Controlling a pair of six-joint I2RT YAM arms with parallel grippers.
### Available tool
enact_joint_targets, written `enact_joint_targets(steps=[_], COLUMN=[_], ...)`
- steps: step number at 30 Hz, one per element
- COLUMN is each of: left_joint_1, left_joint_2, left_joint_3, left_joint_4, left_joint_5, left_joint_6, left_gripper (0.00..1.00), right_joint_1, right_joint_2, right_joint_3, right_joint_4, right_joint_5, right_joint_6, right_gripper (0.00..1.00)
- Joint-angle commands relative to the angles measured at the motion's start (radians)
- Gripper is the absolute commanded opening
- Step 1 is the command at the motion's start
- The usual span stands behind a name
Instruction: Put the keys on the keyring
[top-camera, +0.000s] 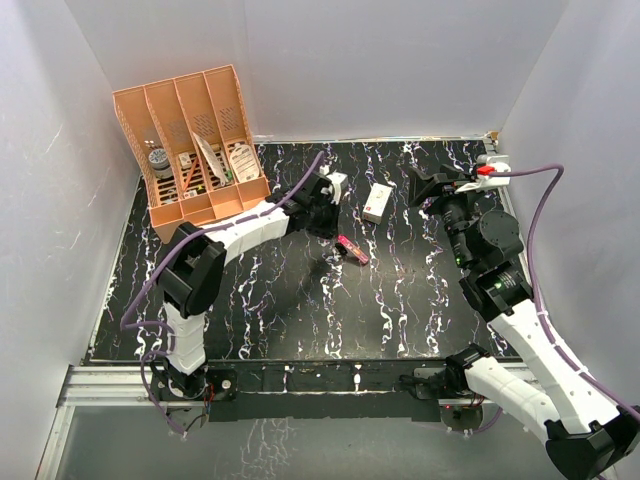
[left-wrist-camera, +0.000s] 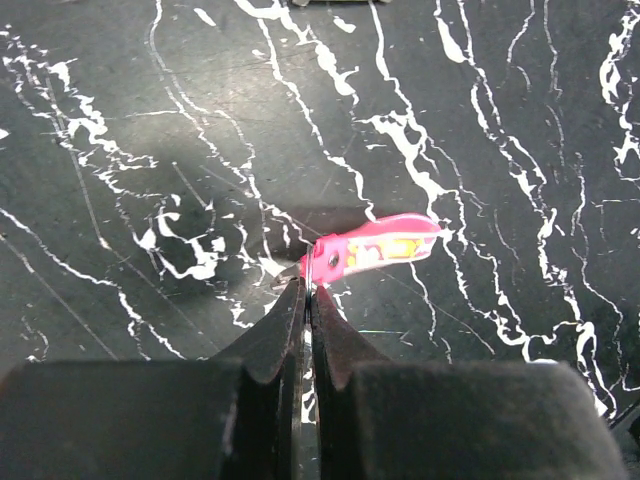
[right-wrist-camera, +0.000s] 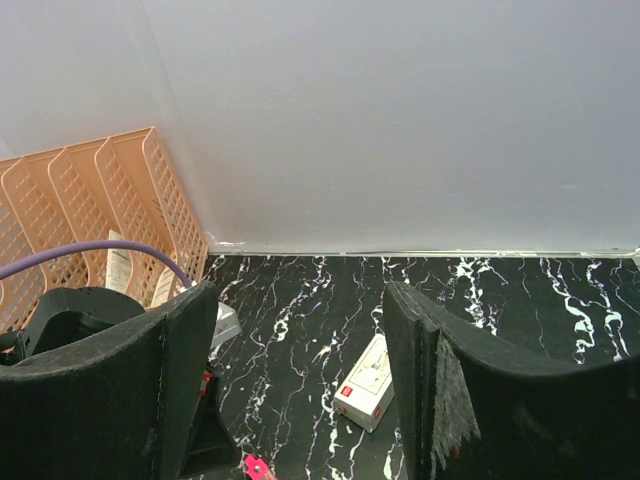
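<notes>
- Plainly, the left gripper (left-wrist-camera: 308, 294) has its two fingers pressed together, and their tips meet at the near end of the keyring (left-wrist-camera: 380, 243).
- The keyring is a magenta-pink strap with yellow print on its face. In the left wrist view it runs away from the fingertips toward the right, with its far end tilted a little upward.
- A small dark rivet sits at the strap's near end, just beside the fingertips.
- A thin pale metal sliver shows right where the tips close. It seems to be the strap's ring, pinched between them, though the view is too tight to be sure.
- A soft dark shadow of the strap falls on the table (top-camera: 250, 300) just beyond it.
- From above, the keyring is near the middle of the black, white-veined table, just in front of the left arm's wrist.
- A small white box (top-camera: 377, 203) lies near the keyring on the side toward the back wall, apart from it.
- The right gripper (right-wrist-camera: 297, 300) has its fingers spread wide with nothing between them. It hangs above the right side of the table, facing the back wall.
- An orange slotted organiser (top-camera: 190, 150) stands in the back left corner with small items in its compartments, well apart from the keyring.
</notes>
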Motion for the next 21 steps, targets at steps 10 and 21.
enact_joint_targets(steps=[10,21], left_joint_1=[0.054,0.057], left_joint_2=[-0.103,-0.321], left_joint_3=[-0.048,-0.019], left_joint_4=[0.064,-0.027], left_joint_5=[-0.117,-0.360], left_joint_6=[0.027,0.055], left_gripper=[0.32,0.63], right_joint_1=[-0.003,-0.003], right_joint_2=[0.000,0.017], right_joint_3=[0.016,0.015], right_joint_4=[0.041,0.045], right_joint_5=[-0.022,-0.044], right_joint_6=[-0.006,0.000], right_gripper=[0.65,0.65])
